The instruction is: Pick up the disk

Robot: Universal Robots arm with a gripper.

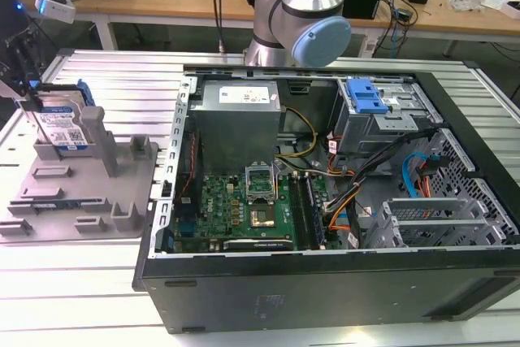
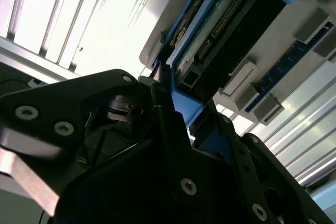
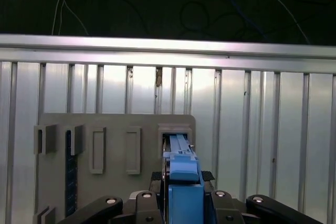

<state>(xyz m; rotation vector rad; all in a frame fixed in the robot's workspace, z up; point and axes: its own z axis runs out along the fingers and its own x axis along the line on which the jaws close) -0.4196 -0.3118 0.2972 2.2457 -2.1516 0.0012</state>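
So the disk is standing on edge in the grey holder fixture at the left of the exterior view. The gripper is sitting right over it, fingers straddling the blue bracket and looking clamped onto it, though contact is hard to confirm.

Disk upright in holder

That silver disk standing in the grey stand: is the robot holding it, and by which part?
Apparently yes: the gripper closes on the disk by its blue side bracket, at its upper edge.
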